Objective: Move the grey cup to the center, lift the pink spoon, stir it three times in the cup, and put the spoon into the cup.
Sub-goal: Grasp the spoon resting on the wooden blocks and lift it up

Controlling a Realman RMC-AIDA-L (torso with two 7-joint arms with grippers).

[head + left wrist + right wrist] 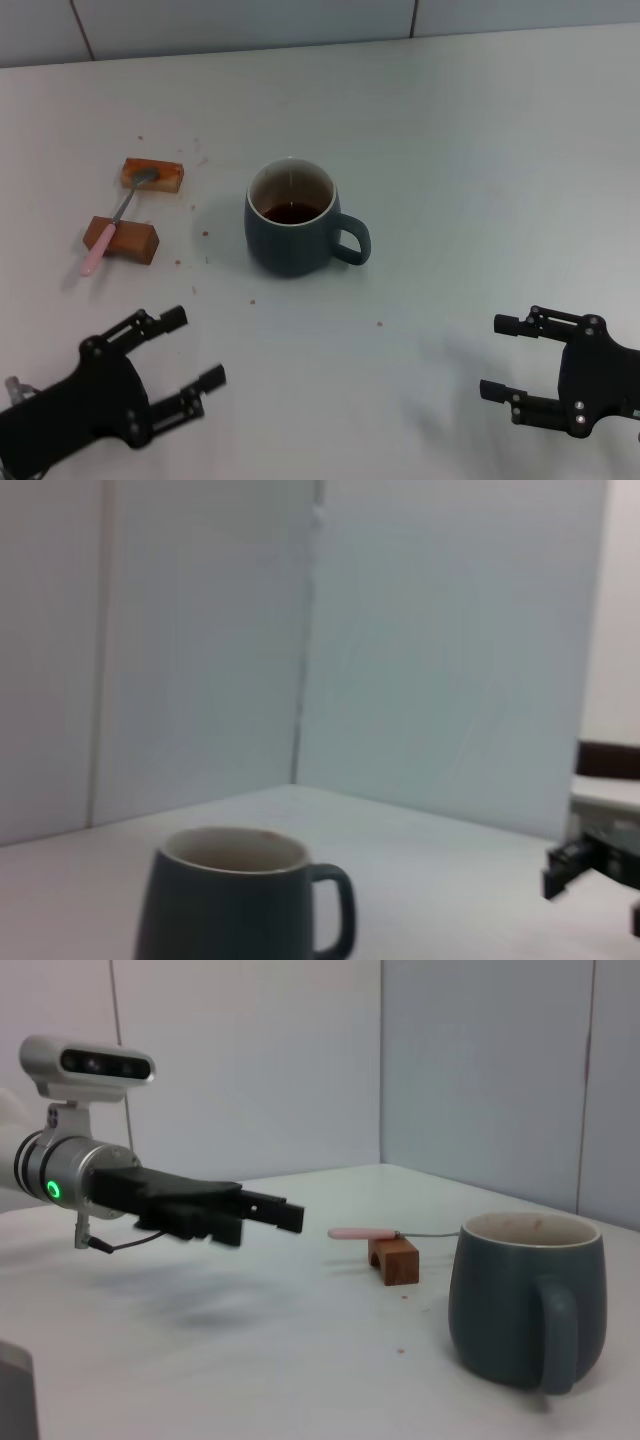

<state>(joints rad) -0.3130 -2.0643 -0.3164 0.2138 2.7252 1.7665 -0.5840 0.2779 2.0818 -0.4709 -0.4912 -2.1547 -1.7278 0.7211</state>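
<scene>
We see the cup (291, 217) upright mid-table (480, 150), handle toward the robot's right, dark liquid inside. The spoon (113, 226) lies across two wooden blocks (122, 238) well left of it. Left gripper (192, 352) and right gripper (500, 357) both hover near the front edge, fingers spread, grasping nothing.

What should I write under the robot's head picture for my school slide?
Both open grippers, left and right, are near the grey cup; the pink spoon rests across two wooden blocks.
</scene>
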